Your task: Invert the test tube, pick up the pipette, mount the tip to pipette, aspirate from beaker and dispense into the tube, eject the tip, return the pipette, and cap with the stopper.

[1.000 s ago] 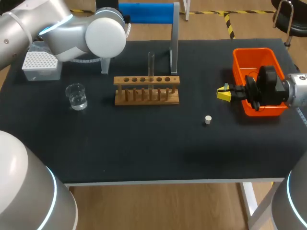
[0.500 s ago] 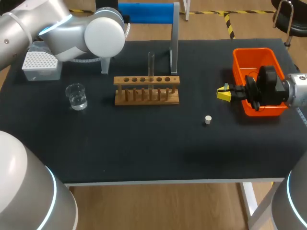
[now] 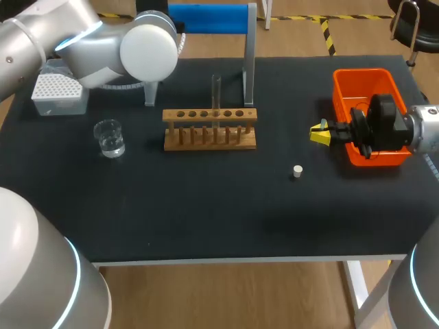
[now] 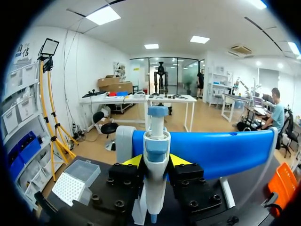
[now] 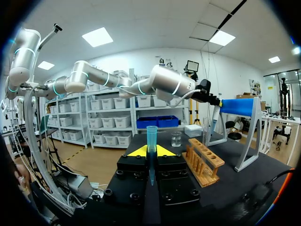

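My left gripper (image 4: 155, 162) is at the blue pipette stand (image 4: 221, 150), part open around the white and blue pipette (image 4: 155, 141) that hangs upright there, a finger at each side. In the head view the arm's elbow hides that gripper. A clear test tube (image 3: 216, 90) stands upright in the wooden rack (image 3: 210, 129). The beaker (image 3: 110, 138) holds water left of the rack. A small white stopper (image 3: 297, 171) lies on the mat. My right gripper (image 3: 319, 132) hovers beside the orange bin (image 3: 362, 77), shut on a blue pipette tip (image 5: 151, 136).
The white tip box (image 3: 58, 92) stands at the back left corner, under my left arm. The stand's grey posts (image 3: 249, 55) rise right behind the rack. The orange bin sits at the right edge of the black mat.
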Robot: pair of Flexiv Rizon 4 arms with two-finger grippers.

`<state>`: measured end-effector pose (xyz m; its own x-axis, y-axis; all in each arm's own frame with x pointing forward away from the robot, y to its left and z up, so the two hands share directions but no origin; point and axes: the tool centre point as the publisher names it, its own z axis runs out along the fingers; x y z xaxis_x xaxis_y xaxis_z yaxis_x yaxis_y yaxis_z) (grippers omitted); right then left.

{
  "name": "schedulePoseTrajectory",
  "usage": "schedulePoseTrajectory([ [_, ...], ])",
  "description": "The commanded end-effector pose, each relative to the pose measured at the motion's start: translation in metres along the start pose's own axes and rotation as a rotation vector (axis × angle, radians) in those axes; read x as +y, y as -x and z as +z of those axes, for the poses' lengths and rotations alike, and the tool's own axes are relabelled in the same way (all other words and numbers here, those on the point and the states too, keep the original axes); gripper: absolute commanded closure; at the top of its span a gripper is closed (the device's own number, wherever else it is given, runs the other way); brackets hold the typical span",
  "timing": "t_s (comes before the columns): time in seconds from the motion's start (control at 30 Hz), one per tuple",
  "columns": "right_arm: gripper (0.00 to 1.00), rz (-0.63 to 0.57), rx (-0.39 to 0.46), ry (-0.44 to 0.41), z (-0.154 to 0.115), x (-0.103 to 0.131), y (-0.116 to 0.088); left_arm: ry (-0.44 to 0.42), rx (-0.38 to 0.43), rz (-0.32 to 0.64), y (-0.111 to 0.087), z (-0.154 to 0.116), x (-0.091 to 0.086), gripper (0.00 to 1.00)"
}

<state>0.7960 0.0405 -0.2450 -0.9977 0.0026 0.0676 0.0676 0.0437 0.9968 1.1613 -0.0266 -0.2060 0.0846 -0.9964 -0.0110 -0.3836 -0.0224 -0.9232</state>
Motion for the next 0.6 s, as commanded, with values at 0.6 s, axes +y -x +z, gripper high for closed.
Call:
schedulePoseTrajectory([
  [0.6,1.0,0.0,-0.001,0.0,0.0002,-0.0002,-0.0002,0.008,0.006,-0.004,-0.0002,0.0041,0.0032,0.59],
])
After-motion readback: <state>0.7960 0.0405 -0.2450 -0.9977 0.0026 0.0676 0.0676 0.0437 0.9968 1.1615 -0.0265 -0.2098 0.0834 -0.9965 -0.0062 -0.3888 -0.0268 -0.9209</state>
